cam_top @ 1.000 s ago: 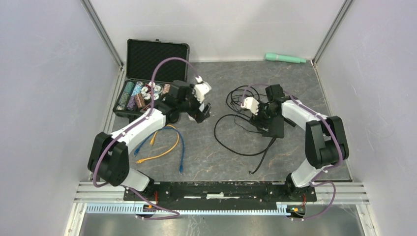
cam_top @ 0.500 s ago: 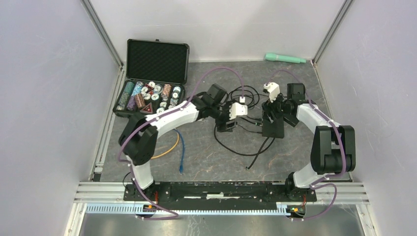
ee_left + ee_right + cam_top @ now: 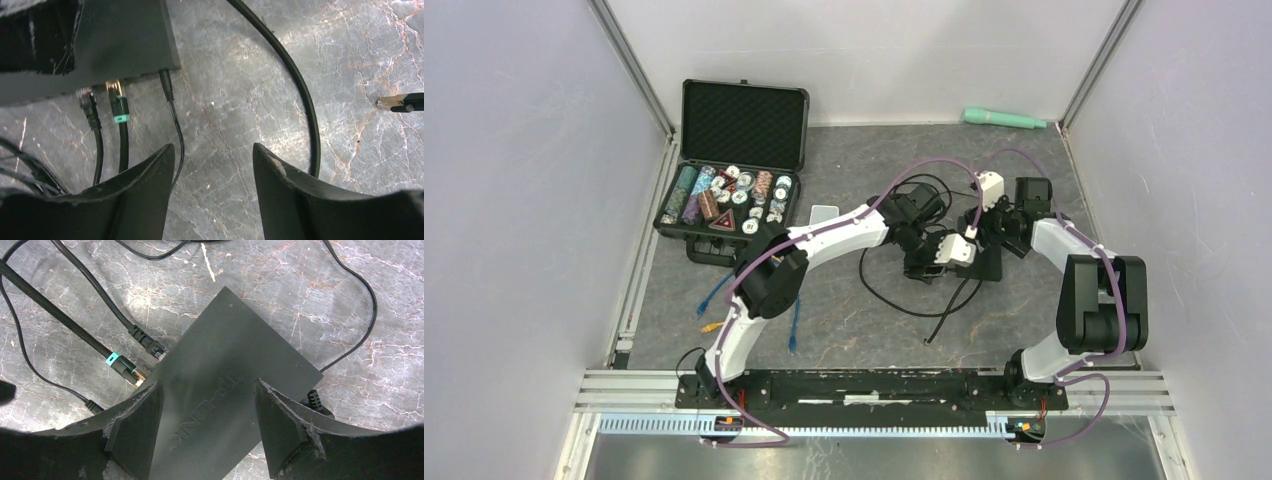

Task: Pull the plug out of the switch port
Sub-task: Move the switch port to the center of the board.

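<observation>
Left jaws stand apart and empty, just short of the switch [image 3: 125, 40]. Its green-banded plug [image 3: 117, 102] sits seated ahead, slightly left of their gap. Right jaws, also apart, straddle the switch from above, likely to brace it for the pull.

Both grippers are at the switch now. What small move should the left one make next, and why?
Probably shift the left gripper sideways toward the teal-banded plug in the switch. Its jaws stand open over bare table, empty, with the plug outside them in the left wrist view. The right gripper hangs open over the switch.
</observation>
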Controlling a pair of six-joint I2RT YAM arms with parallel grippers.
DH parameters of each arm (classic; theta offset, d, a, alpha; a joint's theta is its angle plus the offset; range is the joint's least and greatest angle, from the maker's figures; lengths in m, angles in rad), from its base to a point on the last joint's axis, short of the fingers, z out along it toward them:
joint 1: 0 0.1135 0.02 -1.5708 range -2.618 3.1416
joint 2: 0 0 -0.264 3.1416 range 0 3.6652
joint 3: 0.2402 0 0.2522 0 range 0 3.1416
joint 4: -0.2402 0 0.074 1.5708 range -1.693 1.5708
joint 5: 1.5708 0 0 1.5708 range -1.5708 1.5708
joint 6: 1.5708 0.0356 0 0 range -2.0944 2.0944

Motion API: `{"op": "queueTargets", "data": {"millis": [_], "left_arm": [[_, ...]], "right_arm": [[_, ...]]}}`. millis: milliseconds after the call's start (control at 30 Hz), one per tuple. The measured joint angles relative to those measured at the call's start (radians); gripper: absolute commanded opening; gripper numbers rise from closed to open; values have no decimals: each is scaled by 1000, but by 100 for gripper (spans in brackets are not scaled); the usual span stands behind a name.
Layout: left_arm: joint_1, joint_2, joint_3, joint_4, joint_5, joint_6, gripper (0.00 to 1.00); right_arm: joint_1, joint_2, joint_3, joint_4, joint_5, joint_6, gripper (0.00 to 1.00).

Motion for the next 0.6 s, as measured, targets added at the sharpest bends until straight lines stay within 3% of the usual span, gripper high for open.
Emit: {"op": "queueTargets", "data": {"millis": [133,600], "left_arm": [[-21,49,63,-16,6,16,56],[-47,141,100,116,-38,-48,56]], "right_arm": [[-21,7,0,9,-11,20,72],[-97,69,14,50,-140,66,71]]}}
